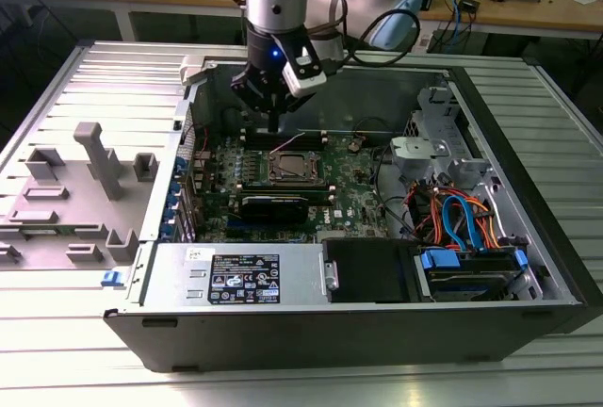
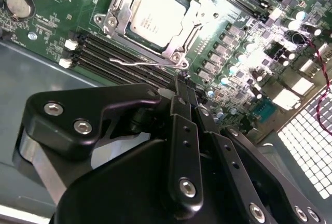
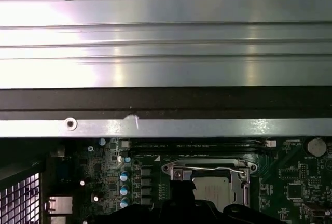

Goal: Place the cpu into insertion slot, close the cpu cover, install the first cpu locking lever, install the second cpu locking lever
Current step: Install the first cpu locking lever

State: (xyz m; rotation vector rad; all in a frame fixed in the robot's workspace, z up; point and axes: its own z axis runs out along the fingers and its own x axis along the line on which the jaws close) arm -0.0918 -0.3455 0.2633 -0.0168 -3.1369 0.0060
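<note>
The cpu (image 2: 155,19) lies in the insertion slot (image 2: 120,7) on the green motherboard, its silver top showing through the cut-out of the cpu cover (image 2: 174,51), which lies flat over it. In the first wrist view the cpu (image 3: 212,186) sits under the cover (image 3: 245,175), with a wire lever (image 3: 210,169) running along one edge. Another thin wire lever (image 2: 136,63) juts out beside the socket, just off the fingertips. My gripper (image 2: 181,85) hangs with its black fingers together and nothing between them. In the exterior view the gripper (image 1: 273,127) stands just behind the socket (image 1: 290,168).
The open computer case (image 1: 311,280) lies on a ribbed metal table. Black memory slots (image 2: 111,53) run beside the socket. A black card (image 1: 273,204), a drive bay with blue and orange cables (image 1: 462,223) and a grey fixture (image 1: 89,176) at the exterior view's left surround the board.
</note>
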